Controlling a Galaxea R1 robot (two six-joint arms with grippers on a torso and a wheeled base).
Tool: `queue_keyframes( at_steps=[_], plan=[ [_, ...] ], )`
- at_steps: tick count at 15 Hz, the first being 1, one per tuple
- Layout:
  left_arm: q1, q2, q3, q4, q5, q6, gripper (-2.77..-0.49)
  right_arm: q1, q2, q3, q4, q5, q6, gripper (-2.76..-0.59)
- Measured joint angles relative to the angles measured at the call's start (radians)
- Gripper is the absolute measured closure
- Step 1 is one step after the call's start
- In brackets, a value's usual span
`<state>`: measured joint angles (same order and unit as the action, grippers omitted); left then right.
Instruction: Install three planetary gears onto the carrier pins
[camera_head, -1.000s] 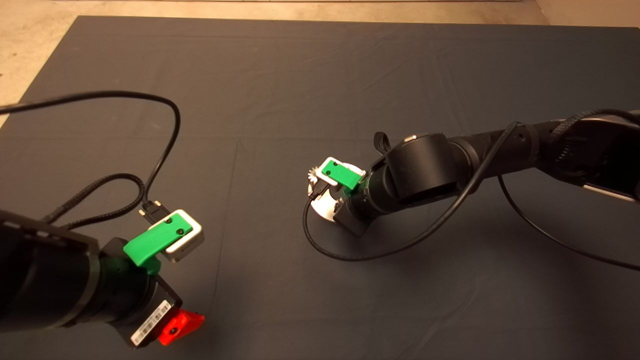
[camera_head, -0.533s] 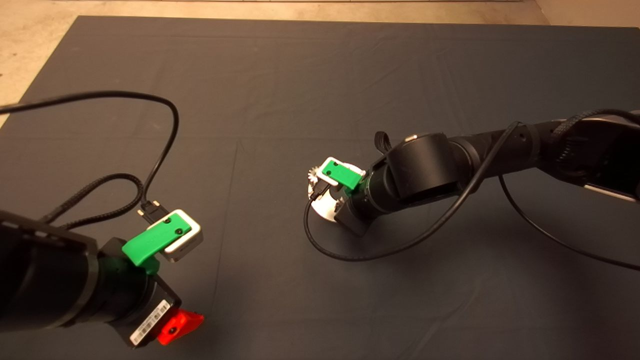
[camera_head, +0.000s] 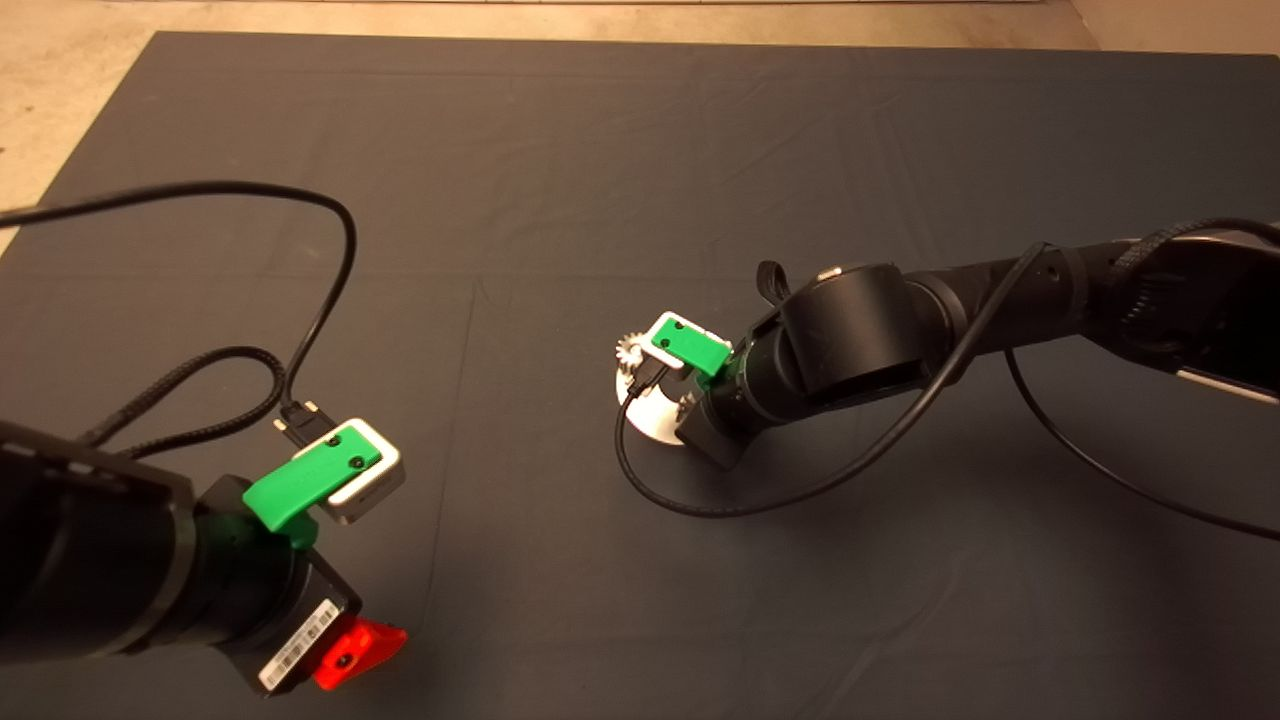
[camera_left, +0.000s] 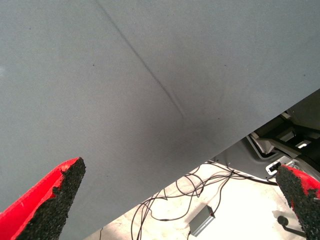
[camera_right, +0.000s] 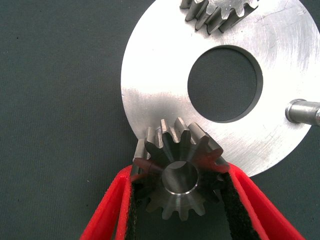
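Steel gear (camera_right: 177, 177) in right pincer (camera_right: 178, 200) over disc (camera_right: 150, 95) edge, perhaps touching; left pincer (camera_left: 175, 200) wide, parked.

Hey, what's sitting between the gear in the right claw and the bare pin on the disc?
Only bare disc surface and the edge of its centre hole, per the right wrist view. The held gear and the pin are apart.

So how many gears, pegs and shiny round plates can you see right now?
Gears: 2, one held in the right gripper, one already on the disc.
Bare pegs: 1.
Shiny discs: 1.
Total: 4 things. A third gear is not in view.
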<state>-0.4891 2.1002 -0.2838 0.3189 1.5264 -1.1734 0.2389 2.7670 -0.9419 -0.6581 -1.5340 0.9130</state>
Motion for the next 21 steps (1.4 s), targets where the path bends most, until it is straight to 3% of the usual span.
queue_keyframes(
  at_steps=[21],
  plan=[
    [0.0,0.0,0.0,0.0,0.0,0.0,-2.77,-0.003,0.009,0.013,0.0,0.0,0.0,-1.02]
  ],
)
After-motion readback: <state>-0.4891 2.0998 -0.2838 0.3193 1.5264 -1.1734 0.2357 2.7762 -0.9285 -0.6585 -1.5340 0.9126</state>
